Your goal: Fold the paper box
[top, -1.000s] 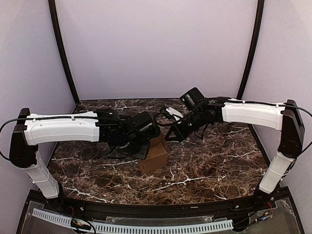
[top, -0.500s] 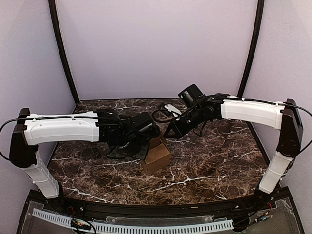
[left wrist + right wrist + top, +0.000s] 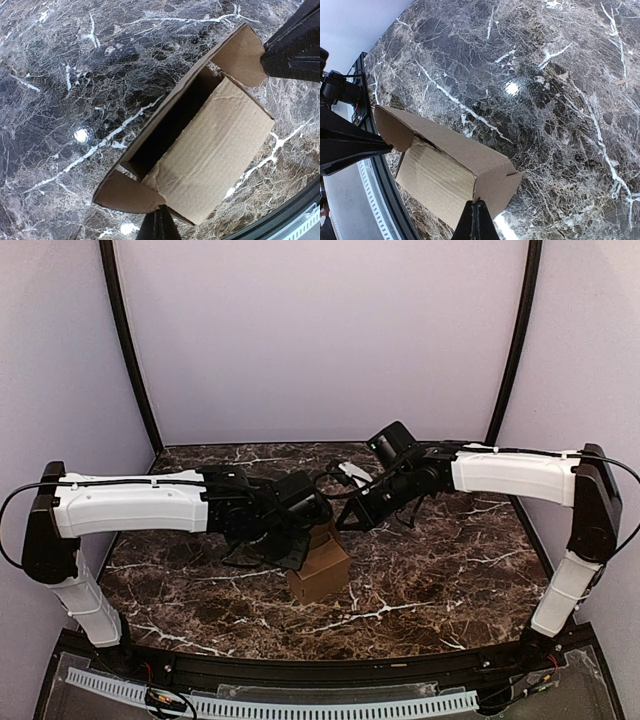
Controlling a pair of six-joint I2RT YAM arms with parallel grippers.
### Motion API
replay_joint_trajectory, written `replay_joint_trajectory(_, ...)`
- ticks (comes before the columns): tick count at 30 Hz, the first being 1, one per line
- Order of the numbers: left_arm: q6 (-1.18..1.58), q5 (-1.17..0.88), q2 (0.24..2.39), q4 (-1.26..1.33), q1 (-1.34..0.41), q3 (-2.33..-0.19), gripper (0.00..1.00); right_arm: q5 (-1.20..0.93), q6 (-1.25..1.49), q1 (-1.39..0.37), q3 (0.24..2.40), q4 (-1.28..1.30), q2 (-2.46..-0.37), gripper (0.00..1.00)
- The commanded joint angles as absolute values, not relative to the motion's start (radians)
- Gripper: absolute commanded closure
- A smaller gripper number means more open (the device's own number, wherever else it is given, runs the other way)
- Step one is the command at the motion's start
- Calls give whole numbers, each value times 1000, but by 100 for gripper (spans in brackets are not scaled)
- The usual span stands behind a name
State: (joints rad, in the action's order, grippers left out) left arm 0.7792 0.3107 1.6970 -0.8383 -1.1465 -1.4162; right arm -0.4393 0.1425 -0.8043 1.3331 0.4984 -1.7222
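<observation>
Holding the paper box (image 3: pixel 320 570) on the marble surface (image 3: pixel 430 580), my left claw (image 3: pixel 220 135) is closed at a small end flap; my right claw (image 3: pixel 350 518) hovers near, its state I cannot tell.

Left gripper (image 3: pixel 300 540) hides the paper box (image 3: pixel 322 573) top overhead.

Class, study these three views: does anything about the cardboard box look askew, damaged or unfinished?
Yes. The paper box is unfinished: one large top flap is only partly folded down, leaving a dark open gap, and two small end flaps still stick outward. No tears or spills are visible.
</observation>
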Motion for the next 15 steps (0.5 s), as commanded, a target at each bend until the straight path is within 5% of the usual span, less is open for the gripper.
replay_joint_trajectory(1,770,286,1707,-827,-1147,-1402,99,-463,173,-818,1298,491,-1702,100)
replay_joint_trajectory(15,763,264,1698,-852,-1150,-1406,99,-487,175,-818,1240,480,-1647,100)
